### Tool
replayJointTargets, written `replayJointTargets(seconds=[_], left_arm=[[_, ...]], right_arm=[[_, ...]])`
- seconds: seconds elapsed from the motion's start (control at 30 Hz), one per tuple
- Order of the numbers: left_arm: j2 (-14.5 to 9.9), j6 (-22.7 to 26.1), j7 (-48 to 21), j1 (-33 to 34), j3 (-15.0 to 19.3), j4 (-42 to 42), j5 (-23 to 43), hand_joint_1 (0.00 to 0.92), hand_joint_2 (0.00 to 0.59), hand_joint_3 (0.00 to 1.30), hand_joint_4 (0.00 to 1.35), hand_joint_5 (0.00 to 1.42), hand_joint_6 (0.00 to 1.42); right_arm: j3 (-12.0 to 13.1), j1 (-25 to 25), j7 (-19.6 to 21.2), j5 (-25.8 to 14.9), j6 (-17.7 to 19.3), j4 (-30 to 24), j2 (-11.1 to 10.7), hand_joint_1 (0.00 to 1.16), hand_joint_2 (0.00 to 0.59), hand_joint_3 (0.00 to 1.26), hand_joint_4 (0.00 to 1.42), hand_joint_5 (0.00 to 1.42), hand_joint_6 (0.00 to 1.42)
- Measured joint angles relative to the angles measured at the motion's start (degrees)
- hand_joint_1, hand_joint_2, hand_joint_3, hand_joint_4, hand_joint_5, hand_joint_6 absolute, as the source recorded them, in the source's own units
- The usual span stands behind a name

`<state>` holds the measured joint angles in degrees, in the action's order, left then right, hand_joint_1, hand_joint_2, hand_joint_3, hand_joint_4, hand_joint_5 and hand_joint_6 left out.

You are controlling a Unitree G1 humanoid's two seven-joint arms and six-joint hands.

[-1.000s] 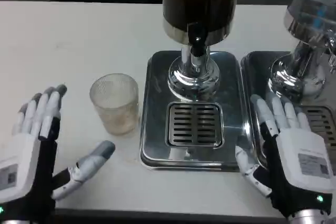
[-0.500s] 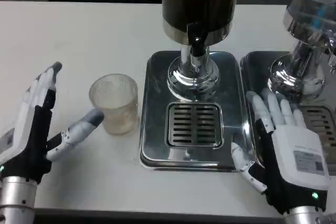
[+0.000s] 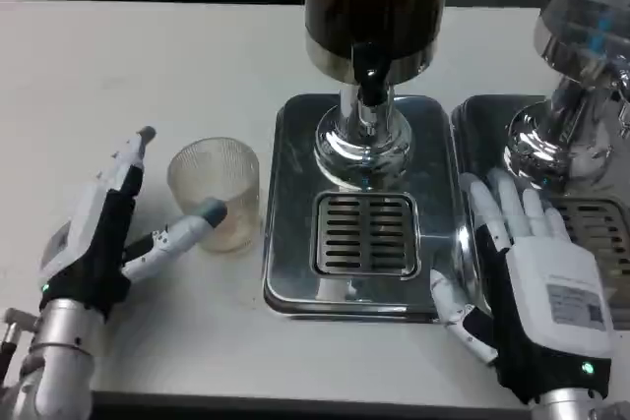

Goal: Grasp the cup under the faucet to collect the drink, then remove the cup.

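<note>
A clear ribbed cup (image 3: 216, 192) stands nearly empty on the white table, left of the drink dispenser's steel tray (image 3: 295, 272). The black faucet (image 3: 370, 81) juts from the dark drink tank above the slotted drain grille (image 3: 364, 234). My left hand (image 3: 116, 226) is open beside the cup's left side, thumb reaching to the cup's front wall, fingers stretched up along its left. My right hand (image 3: 532, 282) hovers open above the table, between the two trays, holding nothing.
A second dispenser (image 3: 581, 76) with its own steel tray (image 3: 472, 135) stands at the right edge, just beyond my right hand. The white table (image 3: 128, 66) stretches wide to the left and behind the cup.
My left hand has moved right and forward toward the cup, turning edge-on, its thumb now at the cup's wall. The right hand shifted only slightly. The cup has not moved.
</note>
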<state>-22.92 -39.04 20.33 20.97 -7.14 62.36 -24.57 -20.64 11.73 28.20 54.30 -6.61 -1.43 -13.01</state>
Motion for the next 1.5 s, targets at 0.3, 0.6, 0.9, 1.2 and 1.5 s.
replayJointTargets(seconds=[0.3, 0.6, 0.9, 1.2, 1.5], left_arm=[[2.0, 0.1, -0.6, 3.5, -1.8, 4.3, 0.0, 0.312, 0.036, 0.0, 0.0, 0.0, 0.0], [4.0, 0.7, -0.1, 5.9, -2.6, 6.7, 0.4, 0.354, 0.04, 0.0, 0.0, 0.0, 0.0], [5.4, 1.1, 0.1, 6.7, -2.3, 8.1, 1.8, 0.435, 0.054, 0.0, 0.0, 0.11, 0.12], [6.5, 1.4, 0.1, 8.3, -2.4, 9.1, 2.0, 0.483, 0.065, 0.11, 0.16, 0.37, 0.41], [6.7, 2.1, 1.3, 9.1, -3.2, 9.2, 1.9, 0.584, 0.075, 0.56, 0.67, 0.81, 0.93]], right_arm=[[0.0, 0.6, 0.0, 0.3, -0.6, -1.2, 0.0, 0.25, 0.512, 0.08, 0.0, 0.0, 0.07], [-0.6, 2.7, -0.1, 0.6, -1.9, -2.9, 1.1, 0.26, 0.512, 0.08, 0.0, 0.01, 0.11], [-0.6, 3.4, -0.1, 0.6, -2.8, -3.8, 1.2, 0.26, 0.512, 0.08, 0.0, 0.02, 0.16], [-0.6, 4.5, -0.1, 0.6, -3.0, -5.0, 1.1, 0.26, 0.512, 0.08, 0.0, 0.04, 0.18], [-0.5, 4.8, -0.1, 0.6, -3.4, -5.6, 1.3, 0.26, 0.512, 0.09, 0.0, 0.05, 0.21]])
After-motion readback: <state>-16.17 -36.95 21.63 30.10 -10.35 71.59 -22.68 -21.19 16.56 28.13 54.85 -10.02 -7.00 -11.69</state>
